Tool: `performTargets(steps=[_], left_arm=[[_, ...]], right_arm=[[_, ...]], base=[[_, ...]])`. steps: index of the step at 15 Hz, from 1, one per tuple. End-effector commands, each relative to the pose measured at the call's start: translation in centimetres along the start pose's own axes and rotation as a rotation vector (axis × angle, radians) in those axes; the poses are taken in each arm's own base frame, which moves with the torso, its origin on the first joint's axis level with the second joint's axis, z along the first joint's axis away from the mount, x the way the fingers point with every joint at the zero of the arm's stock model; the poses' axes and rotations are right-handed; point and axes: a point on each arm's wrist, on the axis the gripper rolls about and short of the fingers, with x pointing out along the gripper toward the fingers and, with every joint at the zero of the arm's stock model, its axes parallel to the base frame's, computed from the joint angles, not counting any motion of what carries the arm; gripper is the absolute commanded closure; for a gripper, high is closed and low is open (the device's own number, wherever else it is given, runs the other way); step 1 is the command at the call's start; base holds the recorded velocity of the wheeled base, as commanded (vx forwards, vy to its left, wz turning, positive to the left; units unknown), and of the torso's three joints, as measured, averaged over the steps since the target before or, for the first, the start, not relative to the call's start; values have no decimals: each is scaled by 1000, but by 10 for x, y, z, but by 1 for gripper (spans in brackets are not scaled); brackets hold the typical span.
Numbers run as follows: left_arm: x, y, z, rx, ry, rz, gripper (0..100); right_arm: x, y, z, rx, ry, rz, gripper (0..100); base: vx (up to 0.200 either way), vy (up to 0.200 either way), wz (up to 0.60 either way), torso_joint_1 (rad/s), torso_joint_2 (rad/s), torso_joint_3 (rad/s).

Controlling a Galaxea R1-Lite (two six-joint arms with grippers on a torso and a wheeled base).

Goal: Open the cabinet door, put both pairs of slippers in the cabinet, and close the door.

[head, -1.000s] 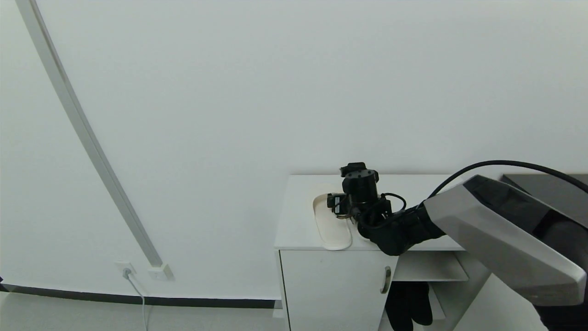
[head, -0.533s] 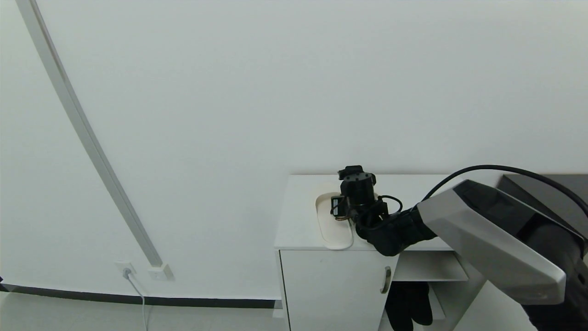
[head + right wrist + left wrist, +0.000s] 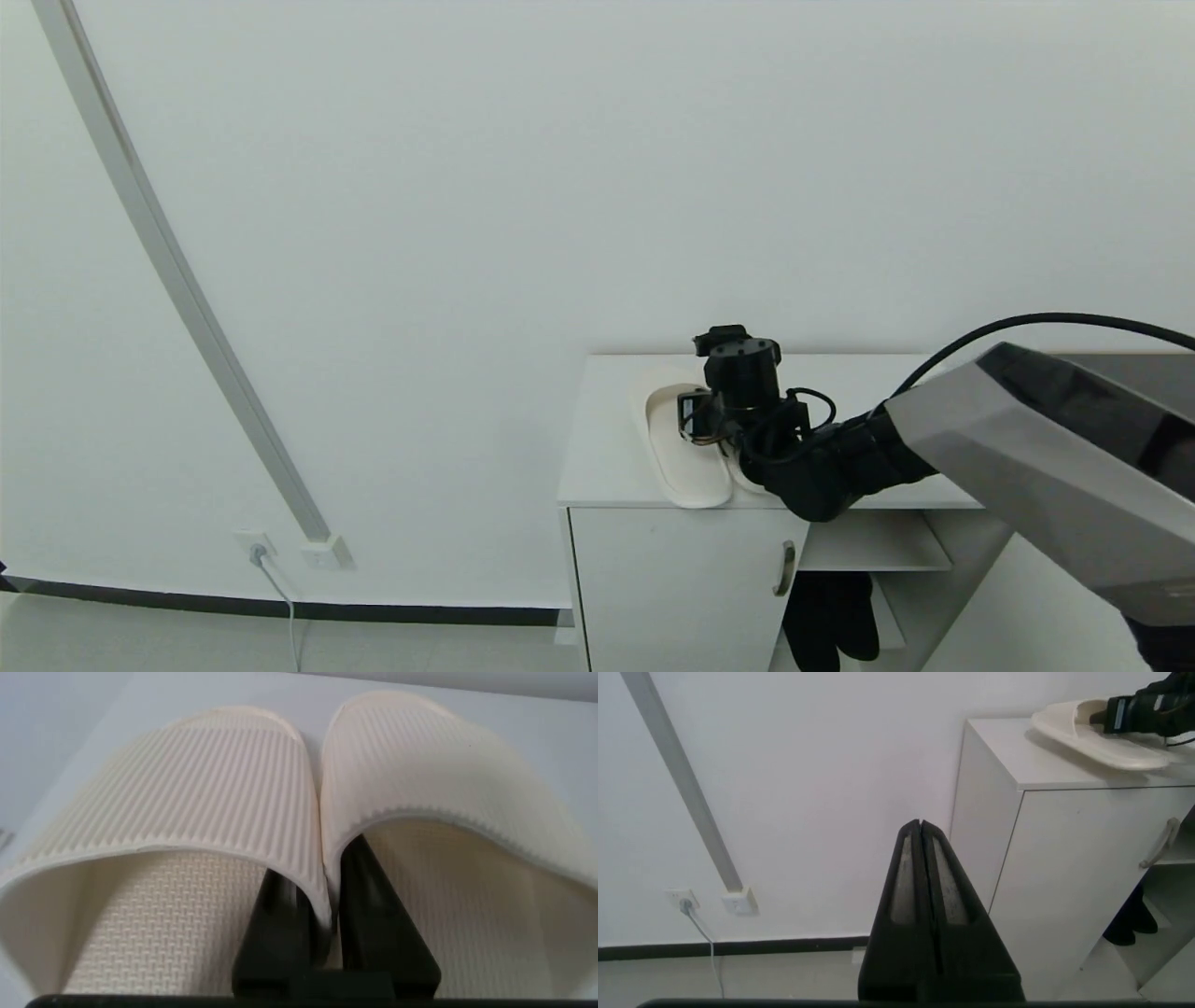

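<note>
The right gripper (image 3: 316, 917) pinches the adjoining strap edges of the two cream ribbed foam slippers (image 3: 215, 793) just off the top of the white cabinet (image 3: 607, 448). The left gripper (image 3: 920, 859) hangs closed on nothing, left of it. So thin a pinch may let one slipper slide out when lifted. They hang tilted, side by side, long axes near-to-far, toes toward the wall (image 3: 560, 187).

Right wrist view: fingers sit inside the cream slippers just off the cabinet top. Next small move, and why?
Probably a short further lift straight up. The right gripper pinches the adjoining inner walls of the cream slippers, which are just off the cabinet top; the open compartment lies below, so the pair must clear the edge first.
</note>
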Motion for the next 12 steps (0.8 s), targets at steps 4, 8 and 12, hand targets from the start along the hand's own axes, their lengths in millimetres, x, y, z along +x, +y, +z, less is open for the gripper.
performTargets(steps=[4,8,12], left_arm=[[0,0,0,0,2,0,100],[0,0,0,1,2,0,100],[0,0,0,1,2,0,100]], right_arm=[[-136,-29,42,-30,-15,283,100],[-202,-51,39,-71,9,510,100],[-218,-54,25,-89,50,546,100]], base=[[0,0,0,0,0,0],[0,0,0,0,0,0],[0,0,0,0,0,0]])
